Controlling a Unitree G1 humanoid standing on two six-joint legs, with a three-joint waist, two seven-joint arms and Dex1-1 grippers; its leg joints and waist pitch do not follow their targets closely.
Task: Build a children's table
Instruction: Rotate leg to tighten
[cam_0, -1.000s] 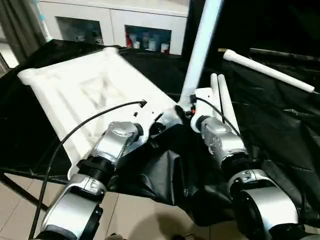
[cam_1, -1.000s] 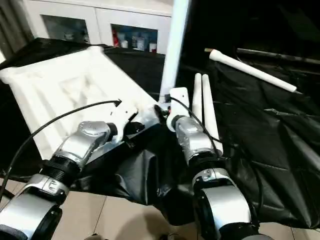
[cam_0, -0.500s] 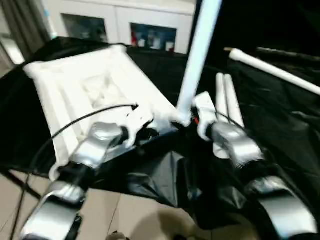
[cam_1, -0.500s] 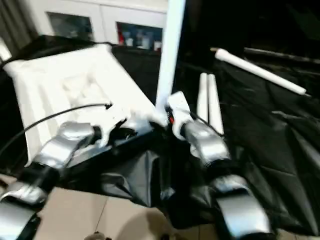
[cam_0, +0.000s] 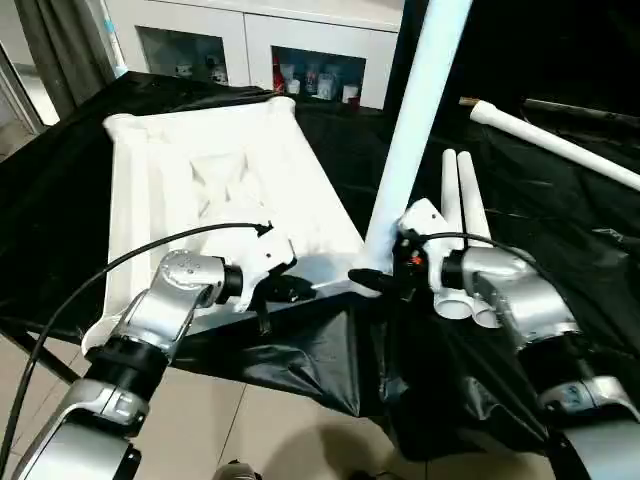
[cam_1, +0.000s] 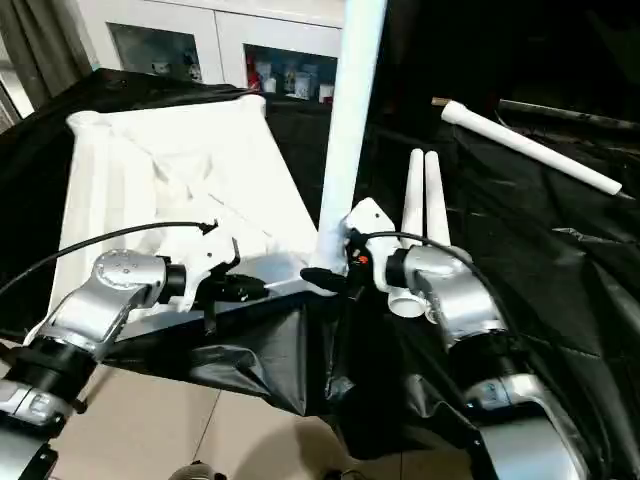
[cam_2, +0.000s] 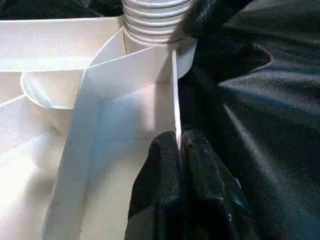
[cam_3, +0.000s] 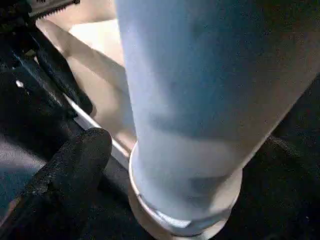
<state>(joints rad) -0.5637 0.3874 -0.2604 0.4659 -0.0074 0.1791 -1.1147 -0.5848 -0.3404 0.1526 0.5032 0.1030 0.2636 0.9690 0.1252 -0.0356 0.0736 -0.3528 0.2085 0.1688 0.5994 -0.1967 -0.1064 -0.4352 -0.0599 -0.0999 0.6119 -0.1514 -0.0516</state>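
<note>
Four white tubular legs are visible with the inverted tabletop (cam_0: 200, 190), which lies ribbed side up on a surface draped in black cloth (cam_0: 560, 220), toward the left of the scene. One upright leg (cam_0: 415, 120) stands in the round socket at the tabletop's near right corner, rising out of the top of the head views; its flared base meets the socket rim, seen close up in the right wrist view (cam_3: 185, 150). Two further legs (cam_0: 460, 230) lie side by side on the cloth just right of the upright one, open ends toward the near edge, and a fourth leg (cam_0: 560, 145) lies well apart at the far right, angled across the cloth. Left tool (cam_0: 285, 290) is at the tabletop's near edge with its black fingers (cam_2: 165, 190) pressed together on the thin white rim wall, one finger on each face of it. Right tool (cam_0: 375, 282) sits at the foot of the upright leg with its fingers spread apart; one black finger (cam_3: 75, 155) lies just beside the leg's base, and contact cannot be judged. Beyond the far edge of the surface stands a white cabinet (cam_0: 250, 50) with glass doors and small items inside. Pale floor tiles (cam_0: 250, 430) show below the near edge.
</note>
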